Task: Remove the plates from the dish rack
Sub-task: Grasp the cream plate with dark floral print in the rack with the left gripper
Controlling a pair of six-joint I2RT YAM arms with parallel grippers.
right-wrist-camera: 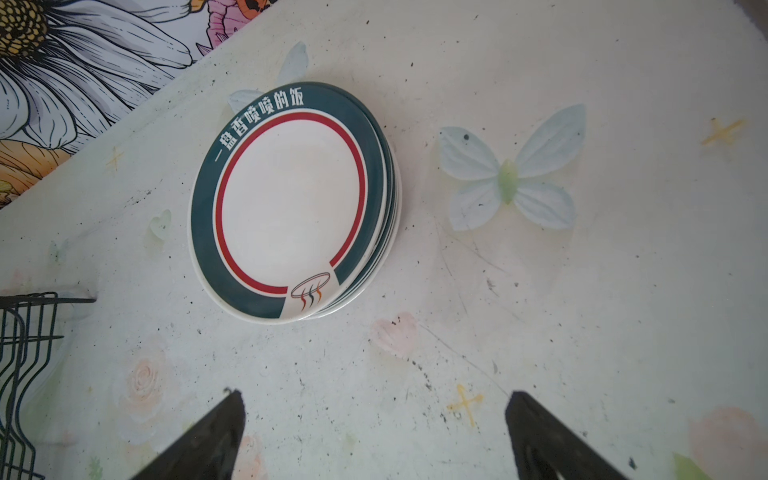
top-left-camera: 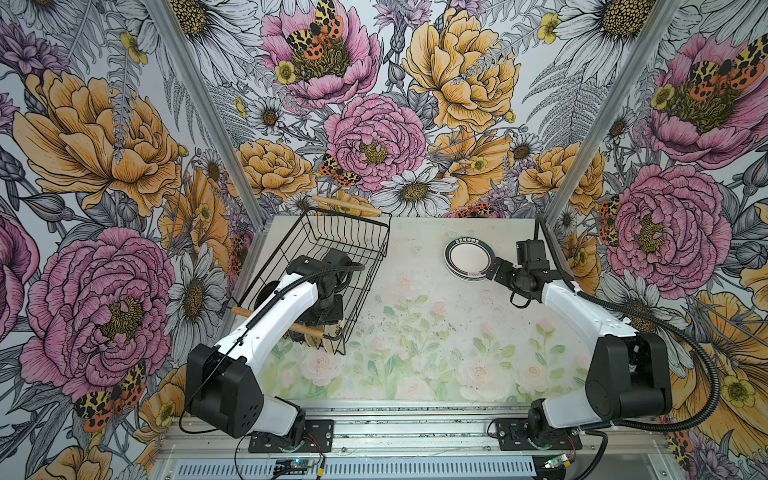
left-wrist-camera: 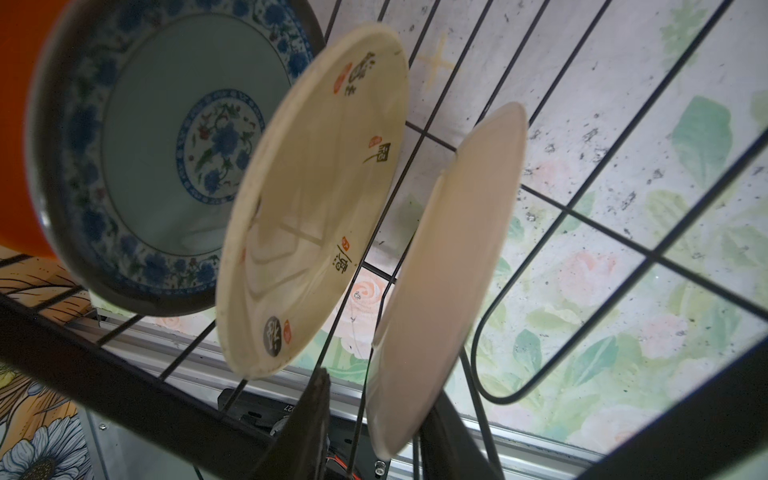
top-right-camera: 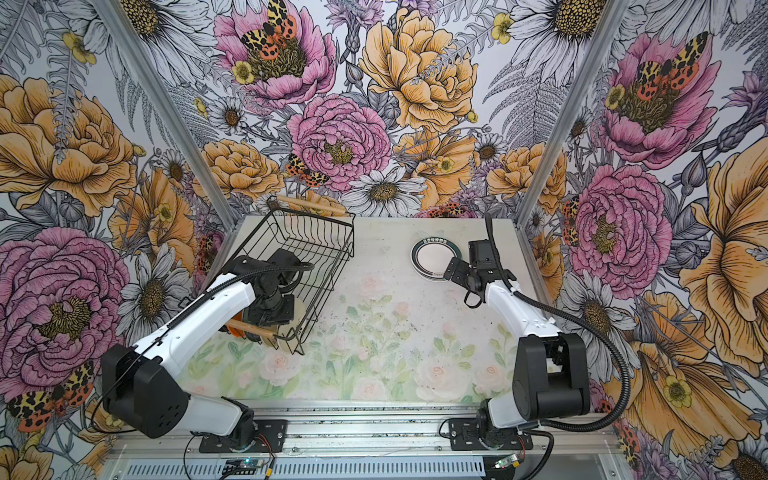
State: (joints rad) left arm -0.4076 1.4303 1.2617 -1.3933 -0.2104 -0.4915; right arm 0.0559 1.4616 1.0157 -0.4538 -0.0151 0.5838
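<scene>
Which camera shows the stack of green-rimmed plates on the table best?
The right wrist view: the plate stack sits large, rim lettering and red ring clear. In both top views the stack is small. The left wrist view misses it.

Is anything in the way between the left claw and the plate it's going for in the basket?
Nothing visible. The left gripper straddles the rim of the plain cream plate; the lettered cream plate stands beside that plate, apart.

Teal-rimmed plate [right-wrist-camera: 286, 199] reads "一盘香喷喷的饭" (white characters along its rim).
</scene>
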